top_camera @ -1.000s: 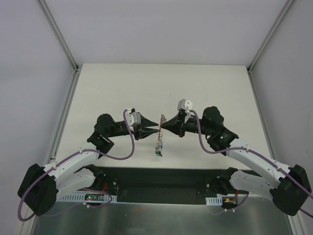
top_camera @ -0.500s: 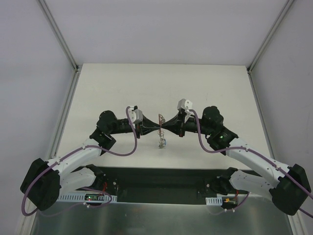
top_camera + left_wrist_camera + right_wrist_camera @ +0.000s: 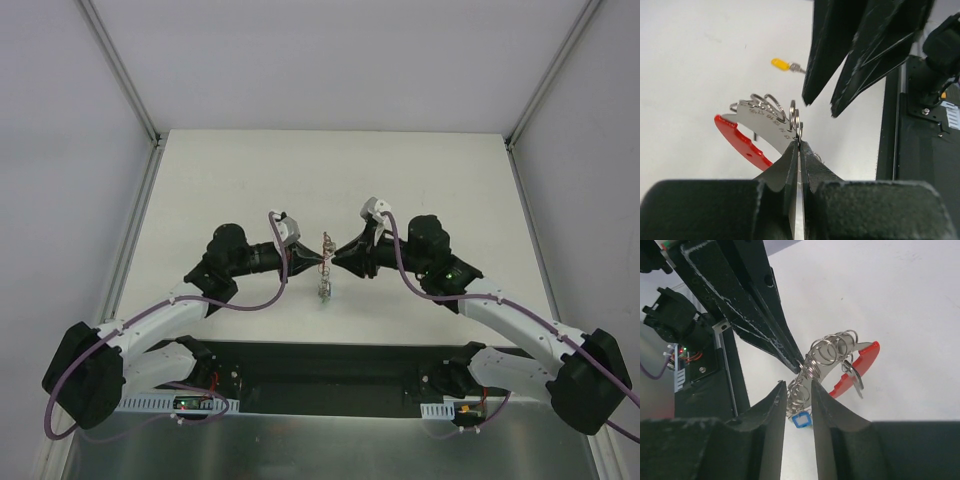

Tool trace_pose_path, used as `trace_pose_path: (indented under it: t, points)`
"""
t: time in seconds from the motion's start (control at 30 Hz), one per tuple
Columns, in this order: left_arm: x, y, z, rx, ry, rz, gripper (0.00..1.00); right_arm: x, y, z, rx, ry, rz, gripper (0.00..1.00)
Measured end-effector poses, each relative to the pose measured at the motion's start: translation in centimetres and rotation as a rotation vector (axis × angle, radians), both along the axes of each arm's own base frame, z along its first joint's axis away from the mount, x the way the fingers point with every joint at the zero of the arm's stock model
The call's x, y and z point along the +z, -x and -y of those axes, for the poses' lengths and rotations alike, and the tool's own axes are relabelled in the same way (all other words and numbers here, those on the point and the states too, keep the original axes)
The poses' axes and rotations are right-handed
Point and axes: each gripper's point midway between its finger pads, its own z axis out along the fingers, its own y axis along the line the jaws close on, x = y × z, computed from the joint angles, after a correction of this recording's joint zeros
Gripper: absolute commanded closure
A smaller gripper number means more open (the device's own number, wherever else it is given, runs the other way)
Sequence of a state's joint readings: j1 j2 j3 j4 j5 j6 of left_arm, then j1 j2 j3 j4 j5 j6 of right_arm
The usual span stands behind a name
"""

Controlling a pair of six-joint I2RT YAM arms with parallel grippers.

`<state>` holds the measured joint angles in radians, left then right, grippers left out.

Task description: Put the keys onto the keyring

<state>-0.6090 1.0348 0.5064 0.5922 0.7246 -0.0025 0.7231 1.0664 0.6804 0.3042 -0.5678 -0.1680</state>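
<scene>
The keyring hangs in the air between my two grippers: a grey metal piece (image 3: 771, 127) carrying several small wire rings (image 3: 827, 351), joined to a red loop band (image 3: 739, 142). My left gripper (image 3: 799, 144) is shut on the grey piece's edge. My right gripper (image 3: 796, 386) is open, its fingers either side of the lower rings. A blue-capped key (image 3: 801, 420) dangles under the rings, and a silver key (image 3: 857, 380) hangs by the red band (image 3: 860, 362). A yellow-capped key (image 3: 781, 64) lies alone on the white table. From above, the keyring (image 3: 326, 248) sits at the meeting fingertips, keys (image 3: 324, 291) dangling below.
A black strip (image 3: 330, 362) runs along the table's near edge by the arm bases. Metal frame rails (image 3: 135, 240) border the white table (image 3: 330, 170) left and right, with pale walls behind.
My left gripper has moved in from the left and shut on the keyring's grey piece. My right gripper, shut on the keyring before, has opened its jaws.
</scene>
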Motion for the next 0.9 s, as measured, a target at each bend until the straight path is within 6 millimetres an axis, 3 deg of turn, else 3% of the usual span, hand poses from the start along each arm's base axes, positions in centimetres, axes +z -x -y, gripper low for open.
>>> trace_pose_path:
  t: [0.17,0.3,0.4,0.73,0.9]
  points:
    - [-4.3,-1.2,-0.7,0.093,-0.113,-0.135,1.00,-1.7,-1.3,1.1,-0.114,0.050,-0.079,0.43]
    - [-8.6,-1.8,-1.9,0.181,-0.242,-0.263,1.00,-3.5,-2.8,2.4,-0.224,0.090,-0.151,0.36]
    - [-10.1,-2.7,-2.3,0.232,-0.312,-0.320,1.00,-5.0,-4.0,3.5,-0.303,0.125,-0.210,0.28]
    - [-12.6,-5.1,-2.3,0.314,-0.438,-0.424,1.00,-9.3,-5.2,5.6,-0.437,0.239,-0.345,0.28]
    - [-12.7,-5.0,-1.8,0.268,-0.436,-0.397,1.00,-9.3,-5.3,6.0,-0.461,0.242,-0.343,0.28]
